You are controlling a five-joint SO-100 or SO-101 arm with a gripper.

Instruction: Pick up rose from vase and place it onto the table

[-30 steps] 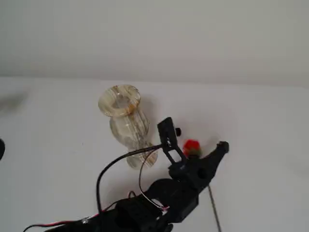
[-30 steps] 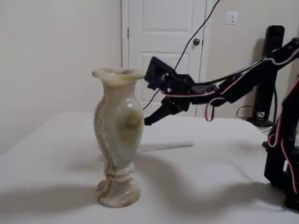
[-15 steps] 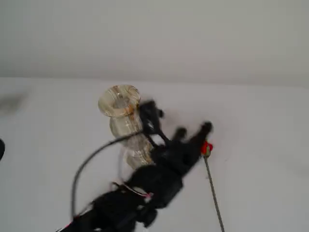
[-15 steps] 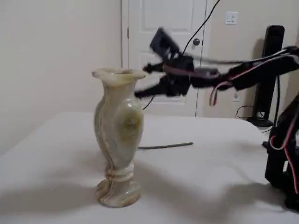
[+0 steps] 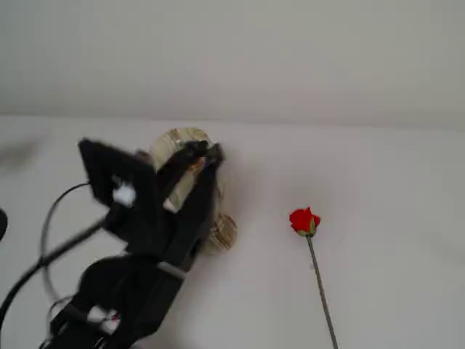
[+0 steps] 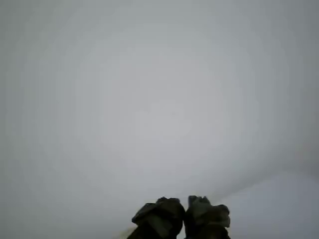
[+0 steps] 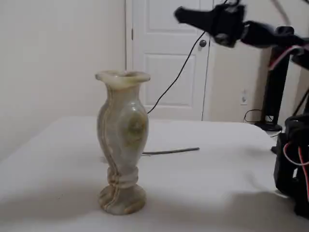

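Note:
The rose lies flat on the white table, its red bloom to the right of the vase and its stem running toward the front edge. In a fixed view from the side only its stem shows behind the vase; the bloom is hidden. The cream marble vase stands upright with nothing in it. My gripper hovers high up to one side of the vase with its jaws together and nothing between them. It also shows in the wrist view and at the top of the side view.
The black arm and its cables fill the lower left of a fixed view. A white door and a black stand are behind the table. The wrist view shows only a blank pale wall.

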